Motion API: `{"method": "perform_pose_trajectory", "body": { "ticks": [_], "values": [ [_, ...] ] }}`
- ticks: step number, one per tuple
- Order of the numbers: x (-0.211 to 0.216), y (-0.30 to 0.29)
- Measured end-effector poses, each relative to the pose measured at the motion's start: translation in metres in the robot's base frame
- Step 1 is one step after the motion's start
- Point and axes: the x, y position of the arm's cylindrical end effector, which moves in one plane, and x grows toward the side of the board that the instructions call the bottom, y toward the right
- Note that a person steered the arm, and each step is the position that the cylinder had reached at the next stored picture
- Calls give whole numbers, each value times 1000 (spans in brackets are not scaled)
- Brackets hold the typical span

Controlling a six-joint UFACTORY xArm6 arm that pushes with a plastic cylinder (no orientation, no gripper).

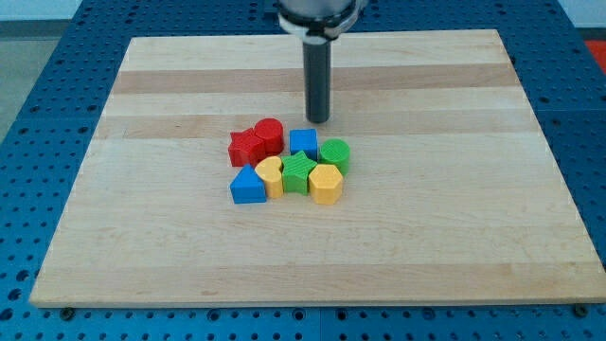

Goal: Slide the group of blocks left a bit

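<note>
I see the cluster of blocks (291,163) near the middle of the board (454,237). My tip (318,120) stands just beside the cluster's top-of-view edge, right of its centre.

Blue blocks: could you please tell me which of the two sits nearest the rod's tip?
The blue block at the cluster's top edge, just below my tip; the other blue block sits at the bottom-left corner.

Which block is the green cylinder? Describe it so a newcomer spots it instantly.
On the wooden board, find the tight cluster of eight blocks near the middle. The green cylinder sits at the cluster's right edge, below and right of my tip. Unlike the other green block, which is star-like and boxed in mid-cluster, it is round with a flat top.
</note>
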Motion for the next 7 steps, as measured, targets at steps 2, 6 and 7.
{"method": "perform_pose_trajectory", "body": {
  "ticks": [2, 6, 7],
  "values": [
    [-10, 34],
    [97, 59],
    [117, 49]
  ]
}}
